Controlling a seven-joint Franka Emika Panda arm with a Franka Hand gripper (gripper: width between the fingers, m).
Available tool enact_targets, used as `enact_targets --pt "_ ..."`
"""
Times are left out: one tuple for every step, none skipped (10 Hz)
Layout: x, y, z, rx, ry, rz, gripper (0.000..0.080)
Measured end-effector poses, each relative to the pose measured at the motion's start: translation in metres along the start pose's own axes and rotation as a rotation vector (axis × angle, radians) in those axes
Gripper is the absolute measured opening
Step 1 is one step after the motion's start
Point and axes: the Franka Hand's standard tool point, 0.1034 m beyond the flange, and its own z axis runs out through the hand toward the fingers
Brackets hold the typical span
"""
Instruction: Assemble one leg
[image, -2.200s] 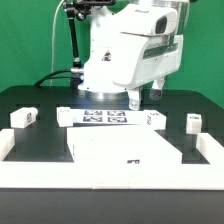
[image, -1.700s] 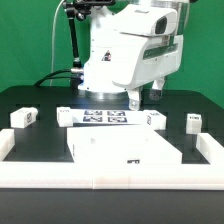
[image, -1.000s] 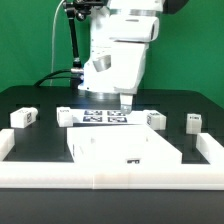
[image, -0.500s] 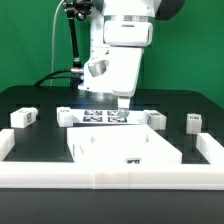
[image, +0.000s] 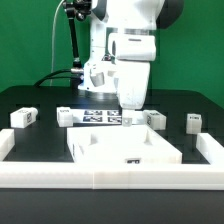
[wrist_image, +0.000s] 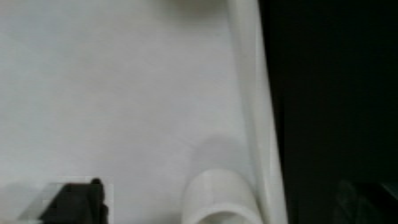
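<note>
Several small white legs with black-and-white tags stand on the black table: two at the exterior view's left (image: 25, 117) (image: 65, 116) and two at its right (image: 155, 119) (image: 192, 122). The large flat white board (image: 120, 152) lies in the middle. My gripper (image: 131, 112) points down over the board's far edge, between the inner legs, and holds nothing. In the wrist view the board (wrist_image: 125, 100) fills most of the picture, with its raised rim (wrist_image: 253, 110) against the dark table. One dark fingertip (wrist_image: 71, 203) shows, and the jaws stand wide apart.
The marker board (image: 98, 115) lies behind the white board, under the arm. A low white wall (image: 100, 181) runs along the table's front and up both sides. A green backdrop and cables stand behind the arm.
The arm has turned its wrist and swung toward the exterior view's left, then come down. The gripper now hangs lower, over the board's far edge. No part has moved.
</note>
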Motion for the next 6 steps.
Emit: enact_targets --pt "-0.003 -0.003 0.006 0.011 0.001 -0.004 0.065" --pt "-0.006 -0.007 0.013 0.025 0.002 -0.007 0.065" --pt "-0.008 -0.007 0.02 0.035 0.004 -0.008 0.065" --pt "-0.009 -0.005 0.025 0.041 0.006 -0.003 0.065" --pt "-0.011 -0.004 0.027 0.041 0.007 0.002 0.065" --pt "-0.011 -0.004 0.029 0.045 0.007 0.005 0.065"
